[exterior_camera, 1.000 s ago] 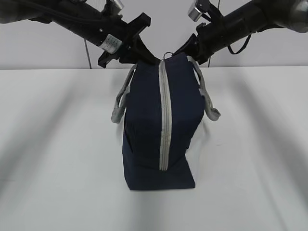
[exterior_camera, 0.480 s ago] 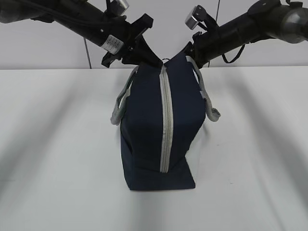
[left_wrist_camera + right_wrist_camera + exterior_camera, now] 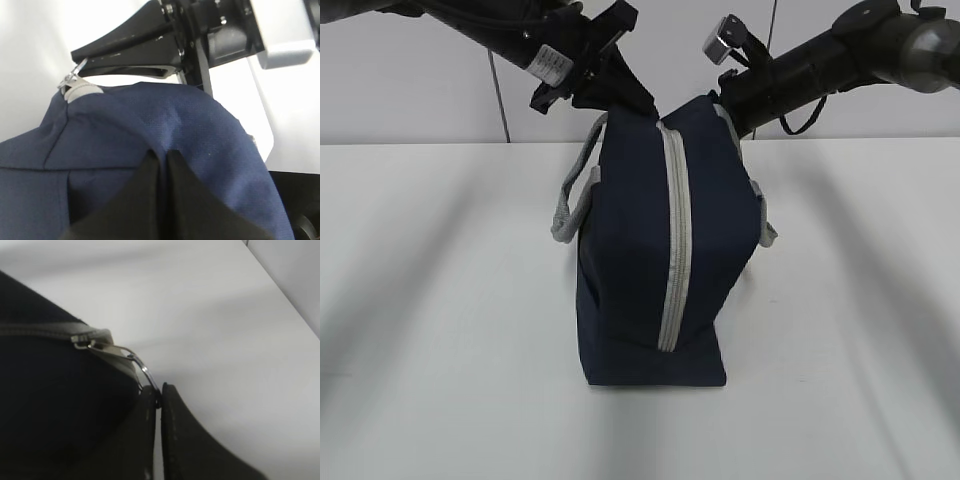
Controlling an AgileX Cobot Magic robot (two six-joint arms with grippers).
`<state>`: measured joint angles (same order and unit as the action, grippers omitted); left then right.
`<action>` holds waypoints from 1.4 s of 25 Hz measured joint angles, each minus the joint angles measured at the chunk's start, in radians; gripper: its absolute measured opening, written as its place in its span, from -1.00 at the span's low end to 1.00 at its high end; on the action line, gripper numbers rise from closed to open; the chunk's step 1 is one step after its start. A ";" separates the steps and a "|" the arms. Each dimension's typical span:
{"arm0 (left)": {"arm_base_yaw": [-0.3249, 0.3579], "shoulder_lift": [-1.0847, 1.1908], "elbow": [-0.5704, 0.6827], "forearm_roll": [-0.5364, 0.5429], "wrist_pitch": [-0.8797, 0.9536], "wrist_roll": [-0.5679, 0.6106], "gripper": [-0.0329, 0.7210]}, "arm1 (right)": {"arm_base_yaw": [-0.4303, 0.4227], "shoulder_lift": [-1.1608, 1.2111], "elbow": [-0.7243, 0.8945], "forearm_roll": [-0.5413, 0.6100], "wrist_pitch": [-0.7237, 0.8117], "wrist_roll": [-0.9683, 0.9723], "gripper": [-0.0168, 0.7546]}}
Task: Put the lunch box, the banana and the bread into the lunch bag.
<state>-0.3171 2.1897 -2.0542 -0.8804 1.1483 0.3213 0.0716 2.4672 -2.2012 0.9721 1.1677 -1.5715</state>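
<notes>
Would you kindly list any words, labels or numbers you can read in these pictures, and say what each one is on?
White sticker on the left arm: printed marks, too small and blurred to read.
Lunch bag: no text visible.
Nothing else in any view carries readable writing.

The exterior view is evenly and brightly lit. The white bench point(image 3: 440, 300) is close to washed out, and broad, soft grey shadows of the arms fan diagonally across it on both sides. The bag point(image 3: 655, 250) reads very dark, with little fabric detail, and casts a faint shadow at its base. The arms at the top are slightly soft.

In the left wrist view the background is blown out to white. The blue fabric point(image 3: 165, 125) is sharp enough to show its weave, while the near tool point(image 3: 162, 200) is a blurred black mass.

The right wrist view is dimmer and softer. The bag is nearly black, the ring pull point(image 3: 142, 370) catches small glints, and the bench shows grey shadow bands.
</notes>
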 joint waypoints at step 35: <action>0.086 -0.051 -0.013 0.258 0.079 -0.046 0.34 | -0.055 -0.076 -0.068 -0.157 0.049 0.890 0.12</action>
<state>-0.2314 2.1386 -2.0677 -0.6220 1.2274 0.2756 0.0163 2.3909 -2.2689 0.8150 1.2170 -0.6813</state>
